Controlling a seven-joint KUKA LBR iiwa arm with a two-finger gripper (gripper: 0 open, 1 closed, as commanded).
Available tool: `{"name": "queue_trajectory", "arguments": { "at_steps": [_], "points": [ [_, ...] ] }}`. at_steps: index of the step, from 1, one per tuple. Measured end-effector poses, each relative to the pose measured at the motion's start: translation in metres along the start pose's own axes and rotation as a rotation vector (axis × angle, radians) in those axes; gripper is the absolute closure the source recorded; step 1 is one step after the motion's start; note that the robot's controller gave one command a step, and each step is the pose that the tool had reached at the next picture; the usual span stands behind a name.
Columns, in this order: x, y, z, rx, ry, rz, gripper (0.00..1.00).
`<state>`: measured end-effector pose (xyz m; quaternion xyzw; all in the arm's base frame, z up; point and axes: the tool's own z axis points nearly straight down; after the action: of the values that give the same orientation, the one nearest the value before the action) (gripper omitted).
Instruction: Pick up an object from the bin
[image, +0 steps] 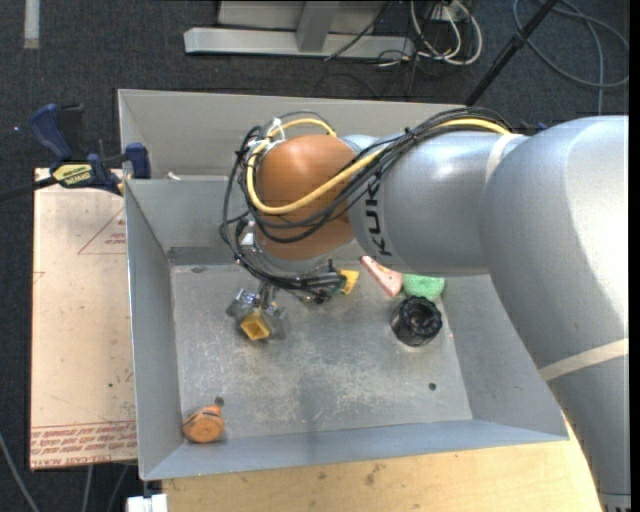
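Surroundings: a dark floor (60, 60) is showing around the grey metal bin (150, 300), which is taking up the middle of the camera view.
Arm: the silver arm (470, 220) is reaching in from the right, its orange cover (300, 190) hanging over the back left part of the bin floor.
Hand: the hand (258, 312) is sitting low, right down at the bin floor under the orange cover; whether it is wide or narrow I cannot tell from this angle.
Nearest thing: a small yellow block (256, 329) is lying at the very tip of the hand, touching it or just beside it; a grip on it is not showing.
Other things: a pink piece (380, 275) and a green piece (422, 287) are lying close under the arm, a black round part (415, 322) is resting just in front of them, and an orange thing (204, 427) is sitting well apart in the near left corner.
Progress: the approach is looking done, since the hand is down at the yellow block.
Left to do: a sure grasp and the lift out of the bin; nothing is hanging clear of the floor yet.
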<state>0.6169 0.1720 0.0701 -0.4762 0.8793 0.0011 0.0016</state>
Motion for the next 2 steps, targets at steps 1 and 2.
{"name": "queue_trajectory", "arguments": {
  "at_steps": [1,2],
  "points": [
    [0.0,0.0,0.0,0.0,0.0,0.0,1.0],
    [0.0002,0.0004,-0.0021,-0.001,0.0,0.001,1.0]
  ]
}}
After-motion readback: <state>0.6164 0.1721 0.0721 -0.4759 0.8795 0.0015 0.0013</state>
